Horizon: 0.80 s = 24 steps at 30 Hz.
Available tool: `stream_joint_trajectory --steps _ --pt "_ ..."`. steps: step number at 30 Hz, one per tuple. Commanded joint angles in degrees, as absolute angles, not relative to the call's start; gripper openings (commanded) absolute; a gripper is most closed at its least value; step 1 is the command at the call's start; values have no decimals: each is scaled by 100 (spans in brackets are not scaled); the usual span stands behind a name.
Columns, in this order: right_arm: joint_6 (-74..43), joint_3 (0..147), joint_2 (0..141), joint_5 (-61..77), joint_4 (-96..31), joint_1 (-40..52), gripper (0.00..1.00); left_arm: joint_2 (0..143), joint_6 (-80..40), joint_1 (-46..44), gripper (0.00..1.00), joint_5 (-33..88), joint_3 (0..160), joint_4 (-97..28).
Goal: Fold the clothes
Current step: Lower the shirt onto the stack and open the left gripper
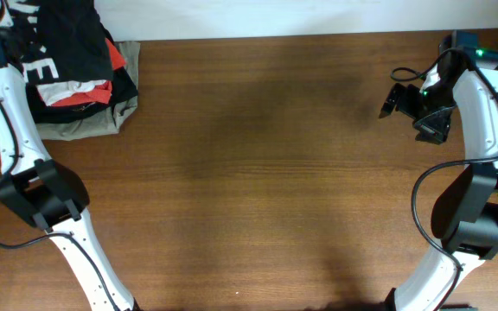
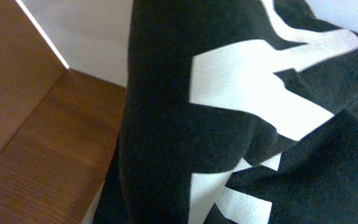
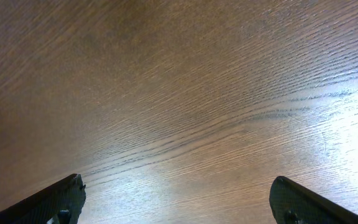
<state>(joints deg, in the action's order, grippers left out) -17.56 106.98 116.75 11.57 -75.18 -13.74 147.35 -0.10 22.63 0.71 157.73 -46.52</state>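
Nearest, the brown wooden table point(image 1: 258, 216) shows only bare wood between the 2 white-and-black arms, so no garment has been spread out there yet. Farther back on the right, the right gripper point(image 1: 398, 97) hangs above the wood with its jaws spread wide and nothing between them. Its wrist view shows only wood grain and 2 dark fingertips point(image 3: 55, 199).

In the far left corner sits 1 heap. A khaki-grey garment point(image 1: 85, 128) lies at the bottom, with a red-and-white garment point(image 1: 89, 97) above it. The black cotton T-shirt point(image 1: 67, 39) with big white block letters is crumpled on top.

The left arm point(image 1: 7, 130) reaches into that corner. Cloth hides the left gripper, but its jaws are closed, and the lettered fabric fills its wrist view, so it probably pinches the T-shirt.

The task looks barely begun. The T-shirt has to come off the heap and be laid flat, and every fold is not yet made.
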Motion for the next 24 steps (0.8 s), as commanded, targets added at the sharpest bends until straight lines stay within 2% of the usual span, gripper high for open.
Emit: stream_joint_trajectory --steps 1,3,4,6,7,8,10,14,16,19,21,24 --pt "-1737 10792 11699 1085 -7520 -1391 99 14901 -64 2399 8 23 15939 -4545" --pt "-1737 10792 11699 1085 -7520 -1391 99 14975 -64 2403 9 23 15939 -4530" --pt "-1737 10792 11699 1085 -7520 -1391 99 15012 -64 2403 17 23 15939 -4519" --pt "-1737 10792 11699 1085 -7520 -1391 99 15045 -67 2403 43 25 15939 -4523" --pt "-1737 10792 11699 1085 -7520 -1391 99 15043 -69 2401 67 25 15939 -4519" --pt "-1737 10792 11699 1085 -7520 -1389 99 15034 -71 2401 84 32 15944 -4499" --pt "-1737 10792 11699 1085 -7520 -1391 99 14936 -93 2401 93 139 15944 -4504" --pt "-1737 10792 11699 1085 -7520 -1391 99 14604 -91 2390 93 360 15968 -4499" --pt "-1737 10792 11699 1085 -7520 -1389 99 14442 -91 2362 89 611 15970 -4497" --pt "-1737 10792 11699 1085 -7520 -1391 99 14359 -89 2209 53 1009 15968 -4488" --pt "-1737 10792 11699 1085 -7520 -1391 99 14398 -89 2047 13 1009 15812 -4407" --pt "-1737 10792 11699 1085 -7520 -1391 99 14464 -86 1857 10 1011 15393 -4056"
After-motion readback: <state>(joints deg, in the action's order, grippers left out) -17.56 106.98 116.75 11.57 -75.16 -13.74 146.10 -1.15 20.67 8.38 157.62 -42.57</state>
